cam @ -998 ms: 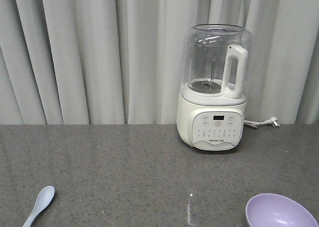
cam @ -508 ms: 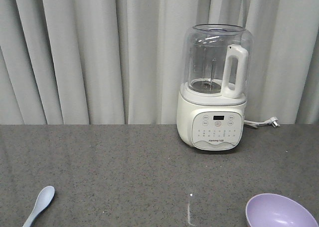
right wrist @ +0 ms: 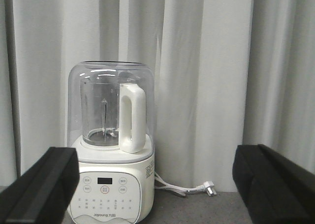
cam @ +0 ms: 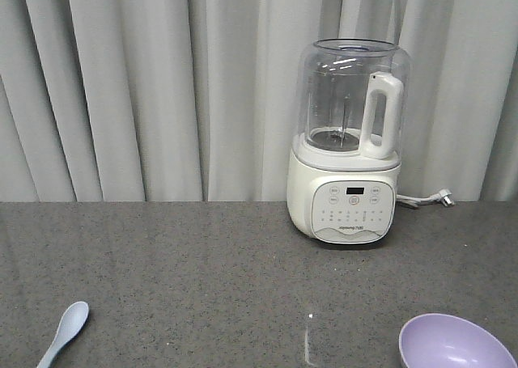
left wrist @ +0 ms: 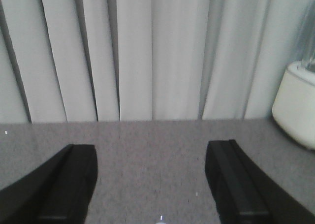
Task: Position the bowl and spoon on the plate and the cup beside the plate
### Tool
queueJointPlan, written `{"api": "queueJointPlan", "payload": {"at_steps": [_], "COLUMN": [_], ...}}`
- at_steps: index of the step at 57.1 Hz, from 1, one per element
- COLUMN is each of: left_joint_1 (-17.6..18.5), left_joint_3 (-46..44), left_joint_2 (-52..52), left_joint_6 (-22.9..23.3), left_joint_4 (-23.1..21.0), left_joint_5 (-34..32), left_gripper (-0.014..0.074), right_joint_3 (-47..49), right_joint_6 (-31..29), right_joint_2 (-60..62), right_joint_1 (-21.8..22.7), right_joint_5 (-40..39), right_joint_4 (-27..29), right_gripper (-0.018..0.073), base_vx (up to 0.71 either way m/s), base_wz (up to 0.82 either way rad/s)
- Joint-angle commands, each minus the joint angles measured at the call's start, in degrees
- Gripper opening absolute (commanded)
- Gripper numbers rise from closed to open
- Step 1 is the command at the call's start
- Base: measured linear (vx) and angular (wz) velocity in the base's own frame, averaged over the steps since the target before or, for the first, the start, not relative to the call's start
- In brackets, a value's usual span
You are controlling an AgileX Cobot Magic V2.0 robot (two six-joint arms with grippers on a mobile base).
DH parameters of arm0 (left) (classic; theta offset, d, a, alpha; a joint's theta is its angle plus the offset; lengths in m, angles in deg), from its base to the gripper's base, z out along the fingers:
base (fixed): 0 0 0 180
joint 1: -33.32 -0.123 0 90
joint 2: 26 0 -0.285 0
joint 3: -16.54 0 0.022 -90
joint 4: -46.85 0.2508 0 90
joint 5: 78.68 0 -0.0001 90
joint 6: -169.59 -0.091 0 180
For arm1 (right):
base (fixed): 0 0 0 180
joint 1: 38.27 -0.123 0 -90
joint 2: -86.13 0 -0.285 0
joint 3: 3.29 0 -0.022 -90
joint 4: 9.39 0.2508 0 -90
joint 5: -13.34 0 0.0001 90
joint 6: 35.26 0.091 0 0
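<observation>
On the tabletop (cam: pixel 202 271), front view, nothing has shifted vs the frames a sec earlier: spoon (cam: pixel 66 329) lies at approx 8 o'clock near the bottom edge, scoop pointing up-right, and bowl (cam: pixel 453 344) sits at approx 4 o'clock, cut off by the frame edge, both in the same spots as before. No arm shows in that view, so my read is the task hasn't really started. Nothing is picked up and nothing is arranged yet. Plate & cup aren't visible in any view, so can't say where they sit. Left end effector (left wrist: pixel 152 184) has its fingers spread wide w/ only bare tabletop between them, holding nothing. Right end effector (right wrist: pixel 157 184) is likewise spread wide and empty, w/ the blender (cam: pixel 348 141) seen well beyond the gap. Containers: the bowl looks empty as far as its visible part shows. The blender's clear jar at approx 2 o'clock holds nothing but its blade stem, and its cord (cam: pixel 429 198) trails off to 3 o'clock, unplugged. Likely first job is getting the bowl or spoon onto the plate, once that is located.
</observation>
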Motion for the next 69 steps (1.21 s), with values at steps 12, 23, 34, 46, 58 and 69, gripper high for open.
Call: {"api": "queueJointPlan", "payload": {"at_steps": [12, 23, 34, 46, 58, 69], "left_joint_1": [0.0, 0.0, 1.8, 2.9, 2.9, 2.9], "left_joint_3": [-12.1, -12.2, -12.2, -12.2, -12.2, -12.3], "left_joint_2": [14.7, 24.1, 30.7, 37.1, 40.4, 41.3], "left_joint_6": [-0.8, -0.8, -1.5, -1.1, -0.5, -0.5], "left_joint_4": [0.1, -0.5, -0.9, -1.0, -0.9, -0.8], "left_joint_5": [16.5, 20.5, 20.6, 21.7, 23.8, 24.7], "left_gripper": [0.0548, 0.0548, 0.0548, 0.0548, 0.0548, 0.0542], "right_joint_3": [2.1, 2.1, 2.1, 2.1, 2.1, 2.1], "right_joint_6": [0.0, 0.0, 0.0, -0.2, -0.2, -0.2], "right_joint_2": [-1.4, -2.2, -3.4, -5.2, -5.7, -5.7], "right_joint_1": [0.3, 0.3, 0.3, 0.3, 0.3, 0.3], "right_joint_5": [-4.8, -3.7, -3.2, -3.1, -2.2, -2.2], "right_joint_4": [0.0, 0.0, -0.1, -0.1, -0.1, -0.1], "right_gripper": [0.0563, 0.0554, 0.0554, 0.0554, 0.0554, 0.0554], "base_vx": [0.00, 0.00, 0.00, 0.00, 0.00, 0.00], "base_wz": [0.00, 0.00, 0.00, 0.00, 0.00, 0.00]}}
